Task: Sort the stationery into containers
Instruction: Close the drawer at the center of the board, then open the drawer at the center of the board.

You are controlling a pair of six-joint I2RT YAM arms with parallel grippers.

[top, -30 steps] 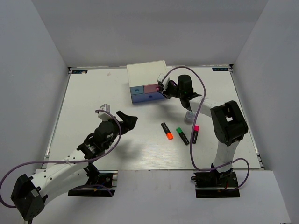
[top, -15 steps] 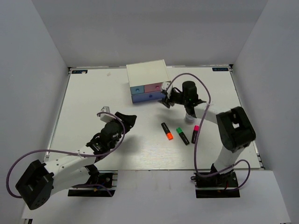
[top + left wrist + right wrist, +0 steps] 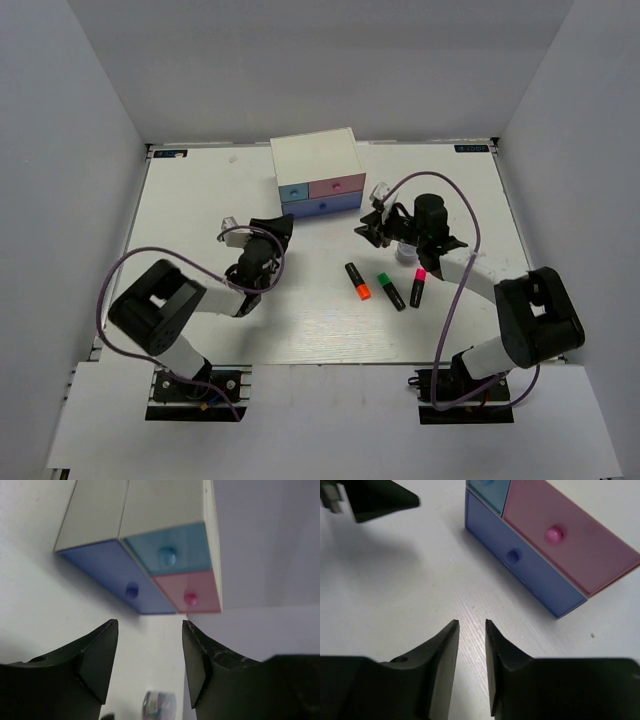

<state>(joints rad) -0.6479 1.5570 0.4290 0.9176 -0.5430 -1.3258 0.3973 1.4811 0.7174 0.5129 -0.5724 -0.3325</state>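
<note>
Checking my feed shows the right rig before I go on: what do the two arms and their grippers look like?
The left arm and right arm both have white links with bulky black joints, and a purple-grey cable loops along each. The left gripper and right gripper are matte black, each with two blunt wedge-shaped fingers.

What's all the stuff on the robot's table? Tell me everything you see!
Drawer chest: one, white, back middle of the table.
Drawers: three, light blue, pink, darker blue, all shut, in the chest's front.
Markers: three, black, with orange, green and pink ends, lying in front of the chest.
Small whitish piece: one, by the right arm, partly hidden.
Table: one, white.
Left arm: one, black and white, jaws open, empty.
Right arm: one, black and white, jaws slightly open, empty.
</note>
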